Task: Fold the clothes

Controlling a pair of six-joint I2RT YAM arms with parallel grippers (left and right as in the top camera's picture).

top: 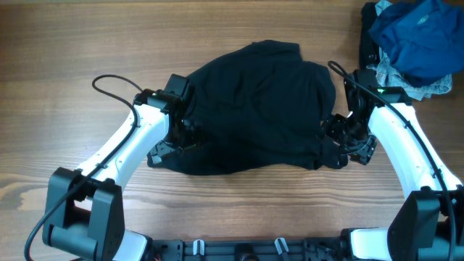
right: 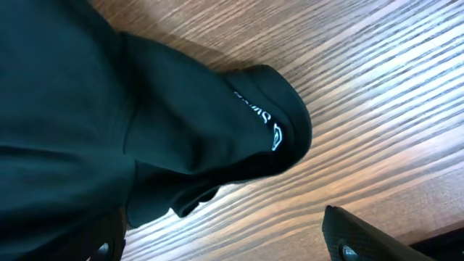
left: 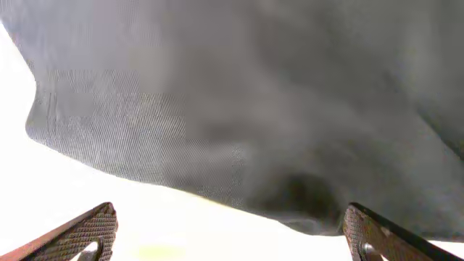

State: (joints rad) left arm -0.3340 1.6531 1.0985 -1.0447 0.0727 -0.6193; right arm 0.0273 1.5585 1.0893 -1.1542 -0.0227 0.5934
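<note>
The wooden counter [top: 72,43] fills the overhead view, and the black garment [top: 254,109] lies bunched in a broad rounded heap at its middle, between the two arms. At the far right corner a bright blue garment [top: 417,36] sits in a crumpled pile, well apart from the black one, with a pale patterned cloth [top: 384,72] showing just under its near edge. The left claw [left: 232,239] is at the heap's left edge. Its jaws stand wide apart, and the grey-looking fabric hangs just beyond the tips with nothing between them. The right claw [right: 232,243] is at the heap's right edge, jaws also spread wide and gripping nothing. A folded lobe of black cloth rests on the wood just ahead of it. On that lobe's rim runs a small white logo [right: 264,123].
</note>
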